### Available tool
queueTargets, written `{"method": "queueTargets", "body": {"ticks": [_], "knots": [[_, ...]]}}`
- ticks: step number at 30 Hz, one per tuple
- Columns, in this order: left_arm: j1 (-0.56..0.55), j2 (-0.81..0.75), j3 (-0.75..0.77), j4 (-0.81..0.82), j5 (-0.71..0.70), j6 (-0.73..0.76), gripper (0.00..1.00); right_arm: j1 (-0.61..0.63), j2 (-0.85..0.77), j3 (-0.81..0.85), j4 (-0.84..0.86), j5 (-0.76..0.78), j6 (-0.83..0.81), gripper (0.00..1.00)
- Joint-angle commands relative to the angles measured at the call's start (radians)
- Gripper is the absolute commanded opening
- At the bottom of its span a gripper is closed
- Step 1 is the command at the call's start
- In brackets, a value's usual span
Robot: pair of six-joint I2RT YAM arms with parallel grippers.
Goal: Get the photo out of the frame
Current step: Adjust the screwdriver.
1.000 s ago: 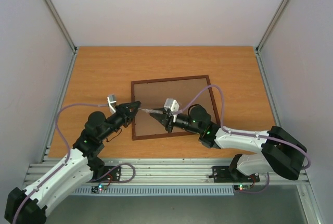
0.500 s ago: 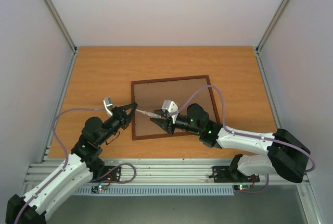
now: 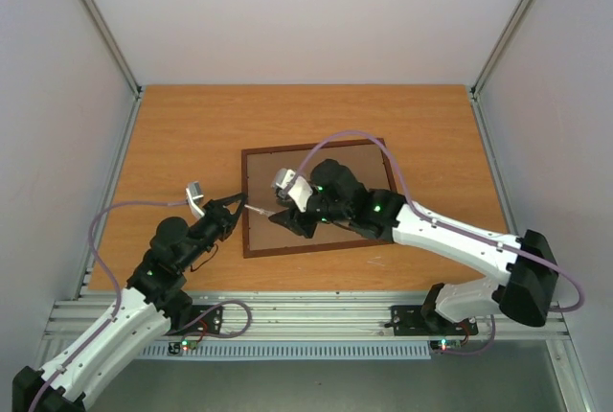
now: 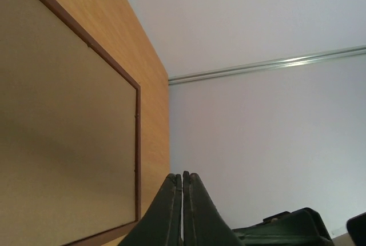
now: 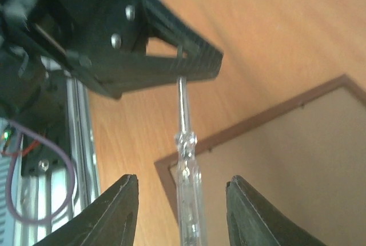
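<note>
1. Top external view: my left arm comes up from the lower left with its elbow bent. My left gripper (image 3: pixel 238 205) points right, at the left rail of the frame (image 3: pixel 287 168).
2. My right arm comes in from the lower right and arches over the frame. My right gripper (image 3: pixel 281 218) faces left, nearly tip to tip with the other one.
3. Between the two runs a screwdriver (image 3: pixel 257 209), crossing the frame's left rail near the middle of the picture.
4. My left fingers (image 4: pixel 171 200) are pressed together. In the right wrist view they pinch the tip of the screwdriver's thin metal shaft at the upper middle.
5. My right fingers (image 5: pixel 123 211) are spread at the bottom of that view. The handle (image 5: pixel 187 171) lies in the gap and touches neither one.
6. The handle is clear, ribbed plastic and the shaft is bright steel. My fingers are matte black wedges. The table (image 3: pixel 192 125) is orange wood-grain laminate.
7. The frame lies flat on the table, back up, right of centre. It is a thin reddish-brown wooden rim around a plain, dull brown board. The photo cannot be seen from this side.
</note>
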Motion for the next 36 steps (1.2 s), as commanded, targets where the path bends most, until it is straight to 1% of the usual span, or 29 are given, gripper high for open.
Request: {"method": "queueTargets", "body": {"ticks": [1, 4, 11, 22, 28, 36], "knots": [[0.001, -0.006, -0.002, 0.012, -0.028, 0.035, 0.01, 0.032, 0.090, 0.114, -0.296, 0.046, -0.044, 0.44], [0.002, -0.008, -0.004, 0.013, -0.026, 0.035, 0.00, 0.042, 0.143, 0.157, -0.343, 0.078, -0.058, 0.43], [0.001, -0.013, -0.017, 0.015, -0.025, 0.036, 0.00, 0.043, 0.199, 0.208, -0.377, 0.122, -0.076, 0.40], [0.001, 0.003, -0.030, 0.043, -0.022, 0.029, 0.00, 0.051, 0.239, 0.259, -0.378, 0.128, -0.086, 0.35], [0.001, 0.005, -0.039, 0.062, -0.019, 0.016, 0.00, 0.052, 0.261, 0.276, -0.386, 0.135, -0.095, 0.28], [0.001, 0.002, -0.053, 0.077, -0.017, -0.008, 0.00, 0.055, 0.281, 0.287, -0.397, 0.137, -0.104, 0.25]]}}
